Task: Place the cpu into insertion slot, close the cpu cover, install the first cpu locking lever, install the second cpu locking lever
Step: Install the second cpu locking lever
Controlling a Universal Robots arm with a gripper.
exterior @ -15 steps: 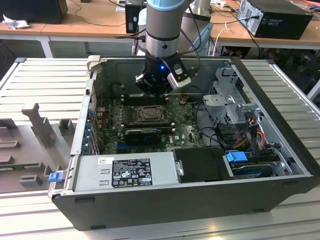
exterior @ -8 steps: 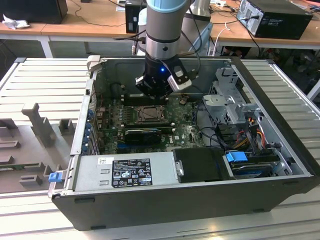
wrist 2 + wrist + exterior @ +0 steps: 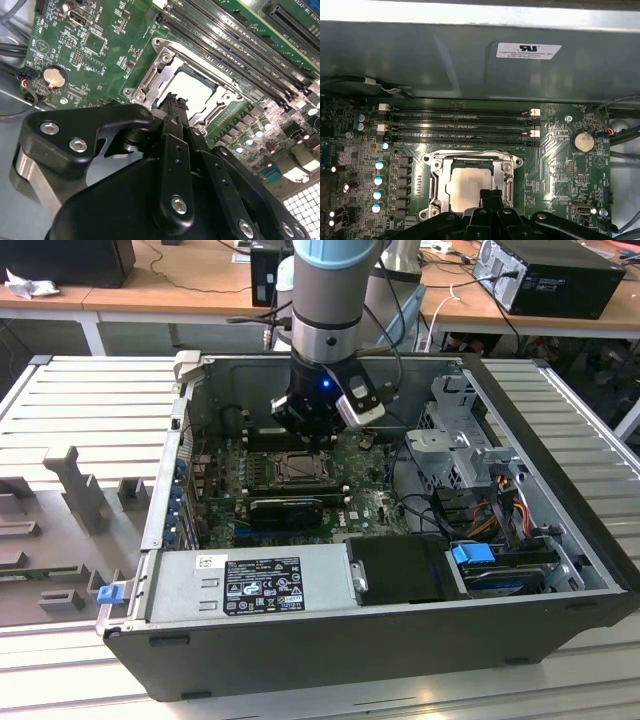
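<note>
The arm stands over the open computer case [image 3: 560, 490], and its gripper [image 3: 312, 430] hangs just above the motherboard [image 3: 380, 505], at the 12 o'clock side of the insertion slot [image 3: 297, 469] as the exterior view shows it. In both wrist views the two black fingertips [image 3: 490, 196] meet in a narrow point with no gap between them — the gripper is clenched, and it grasps nothing.

The cpu [image 3: 470, 186] lies flat inside the insertion slot [image 3: 436, 172], its pale metal face up. The cpu cover [image 3: 509, 172] lies down around it, so the chip shows through the square window of the silver frame. In the second wrist view the fingertips [image 3: 172, 105] are over the edge of the cpu [image 3: 192, 87], at the rim of the cpu cover [image 3: 150, 82]; I cannot tell if they touch it.

In the first wrist view the long memory slots [image 3: 460, 125] run at 12 o'clock from the socket, a round coin battery [image 3: 583, 141] sits at 2 o'clock from it, and a row of small capacitors [image 3: 379, 180] stands at 9 o'clock.

In the exterior view the power supply [image 3: 255, 582] fills the near part of the case, at 6 o'clock from the socket.
</note>
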